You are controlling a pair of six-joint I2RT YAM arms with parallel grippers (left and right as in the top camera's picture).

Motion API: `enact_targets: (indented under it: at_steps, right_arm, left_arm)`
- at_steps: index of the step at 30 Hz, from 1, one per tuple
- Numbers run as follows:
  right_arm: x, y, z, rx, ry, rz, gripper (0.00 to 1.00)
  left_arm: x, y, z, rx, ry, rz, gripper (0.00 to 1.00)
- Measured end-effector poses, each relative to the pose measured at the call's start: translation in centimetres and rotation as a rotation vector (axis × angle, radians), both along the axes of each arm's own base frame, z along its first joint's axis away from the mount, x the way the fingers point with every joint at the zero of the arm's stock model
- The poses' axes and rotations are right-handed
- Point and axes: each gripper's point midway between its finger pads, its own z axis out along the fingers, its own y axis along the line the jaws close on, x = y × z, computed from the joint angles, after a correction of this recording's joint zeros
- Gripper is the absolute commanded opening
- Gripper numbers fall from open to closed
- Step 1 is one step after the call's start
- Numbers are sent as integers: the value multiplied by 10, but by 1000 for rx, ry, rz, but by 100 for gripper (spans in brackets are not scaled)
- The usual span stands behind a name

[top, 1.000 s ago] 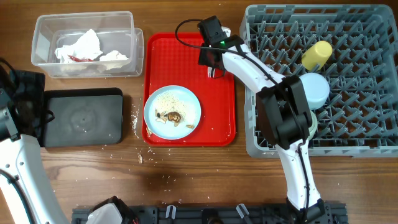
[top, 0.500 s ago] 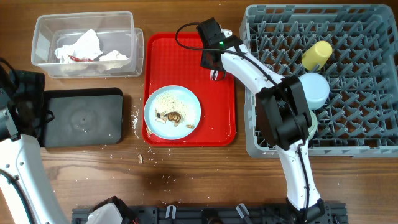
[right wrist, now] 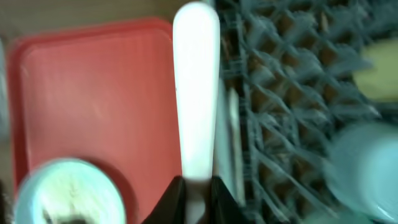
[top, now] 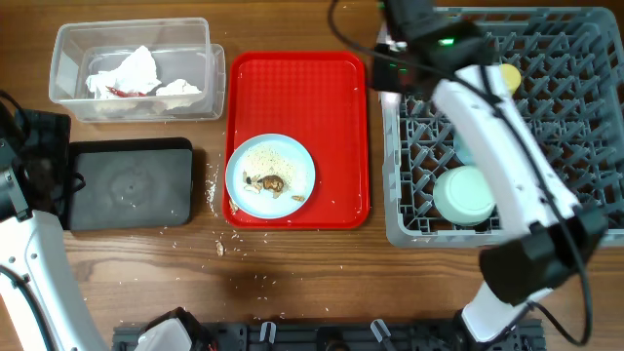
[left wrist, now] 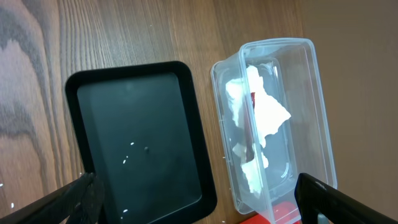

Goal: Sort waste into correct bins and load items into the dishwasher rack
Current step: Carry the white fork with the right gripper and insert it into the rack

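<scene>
Holding a long white plastic utensil (right wrist: 196, 93) by one end, right gripper (right wrist: 198, 186) clamped shut on it; fork or spoon, can't tell. Long axis runs parallel to the large grey pegged plastic rack (right wrist: 280, 81)'s left wall, directly above it. Left gripper (left wrist: 199, 205) gapes open, well away from the rack.

We see a red tray (top: 297, 93) w/ a light blue plate (top: 306, 174) — pale crumbs (top: 255, 156), brown scrap (top: 269, 182). Grey rack (top: 585, 117), yellow cup (top: 509, 74), pale green bowl (top: 463, 195). Clear tub (top: 66, 49), white napkins (top: 127, 70) w/ a red chili pepper; black tray (top: 127, 185); white utensil (right wrist: 196, 93) — wood-grain table (top: 322, 278).
</scene>
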Motion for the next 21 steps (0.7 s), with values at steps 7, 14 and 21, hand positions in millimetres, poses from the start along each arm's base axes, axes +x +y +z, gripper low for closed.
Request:
enact_targets:
  at_steps: [7, 14, 21]
  right_arm:
    - [-39, -26, -30, -14, 223, 81, 13]
    - [-61, -23, -73, 0, 341, 131, 15]
    - [-72, -26, -84, -9, 389, 129, 19]
  left_arm:
    - [0, 0, 0, 0, 0, 0, 100]
    - [0, 0, 0, 0, 0, 0, 100]
    - [0, 0, 0, 0, 0, 0, 100]
